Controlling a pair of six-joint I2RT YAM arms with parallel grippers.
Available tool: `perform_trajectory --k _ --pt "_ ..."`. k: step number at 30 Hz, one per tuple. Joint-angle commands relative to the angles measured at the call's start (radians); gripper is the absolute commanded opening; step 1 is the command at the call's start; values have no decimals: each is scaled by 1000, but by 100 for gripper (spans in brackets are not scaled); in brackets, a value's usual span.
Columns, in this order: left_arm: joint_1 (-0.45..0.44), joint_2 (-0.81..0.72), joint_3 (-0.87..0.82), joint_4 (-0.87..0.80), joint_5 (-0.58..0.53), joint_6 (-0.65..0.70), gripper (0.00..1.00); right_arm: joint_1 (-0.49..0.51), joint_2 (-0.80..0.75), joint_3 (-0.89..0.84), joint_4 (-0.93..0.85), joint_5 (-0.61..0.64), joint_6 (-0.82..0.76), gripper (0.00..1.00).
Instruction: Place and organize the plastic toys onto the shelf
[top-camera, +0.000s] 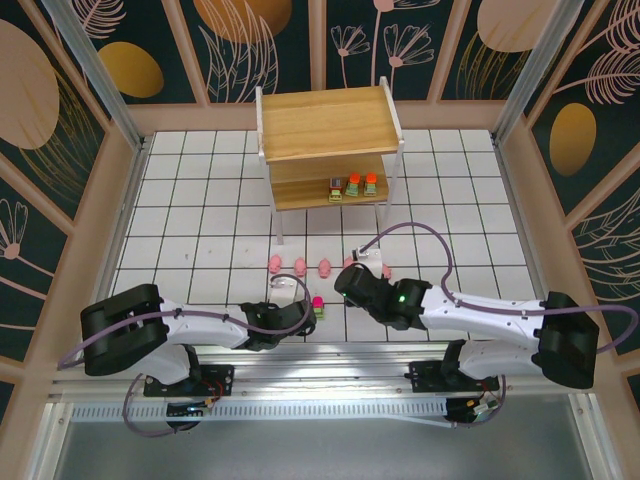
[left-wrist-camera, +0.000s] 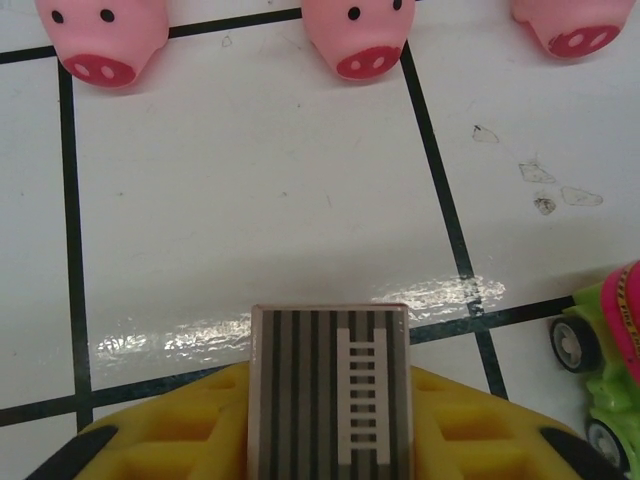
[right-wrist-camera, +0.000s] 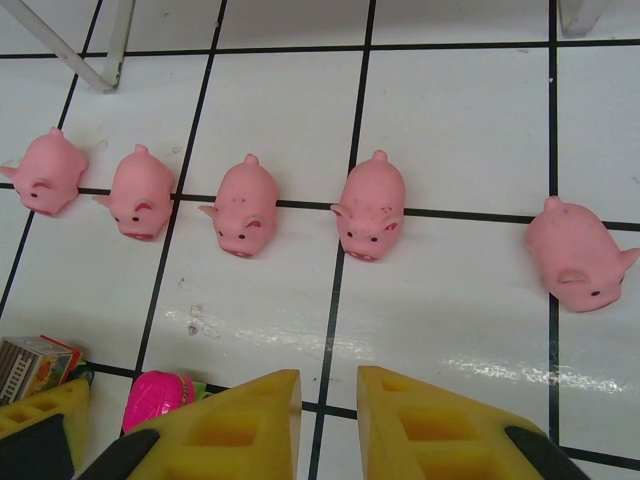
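White tiled table (top-camera: 200, 200) carries everything. Our left claw (top-camera: 308, 313) is clamped on a striped block (left-wrist-camera: 328, 385), we judge for lifting. The pigs (right-wrist-camera: 245, 205) line up at its twelve o'clock. Our right claw (right-wrist-camera: 328, 420) is slightly apart, empty. Farther toward twelve, the shelf (top-camera: 325, 125) already holds three blocks (top-camera: 352, 185).

5 pink pigs (right-wrist-camera: 370, 205) with darker pink snouts; white table (top-camera: 200, 210) with black grid lines; light-wood shelf (top-camera: 320, 125), white frame; yellow fingers (right-wrist-camera: 235, 425); grey-and-white striped block (left-wrist-camera: 328, 390); green toy (left-wrist-camera: 600, 385) with pink top.
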Motion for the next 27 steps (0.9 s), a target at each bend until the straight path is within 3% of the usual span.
perform_trajectory --k 1,7,27 --pt "5 11 -9 28 43 9 24 8 10 -12 2 21 15 21" --pt "4 -7 -4 28 38 20 16 8 5 -4 -8 30 14 20" --pt "69 -120 166 -120 -29 144 12 5 -32 22 -51 74 17 19"
